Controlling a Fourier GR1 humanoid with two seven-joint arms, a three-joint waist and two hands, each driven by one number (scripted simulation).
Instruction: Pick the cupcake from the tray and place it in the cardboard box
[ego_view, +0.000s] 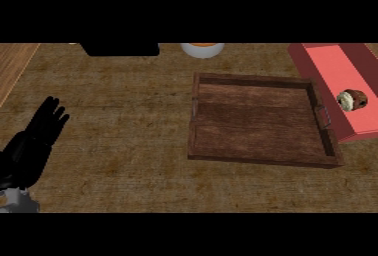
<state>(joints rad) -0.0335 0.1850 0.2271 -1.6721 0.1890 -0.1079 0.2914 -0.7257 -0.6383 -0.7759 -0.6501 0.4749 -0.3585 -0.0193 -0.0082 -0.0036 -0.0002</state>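
A brown wooden tray (260, 156) lies on the counter right of centre, with nothing visible inside it. To its right stands a red box (331, 65), angled toward the top right corner. The cupcake (352, 99), white frosting and brown wrapper, lies tipped on its side inside the red box, near its left wall. My left hand (38, 132) rests open at the left edge, fingers straight and pointing up, far from the tray and the box. My right hand does not show.
A white round container with an orange top (202, 49) sits at the far edge above the tray. A black object (119, 49) lies left of it. A lighter wooden strip (13, 65) runs along the top left corner.
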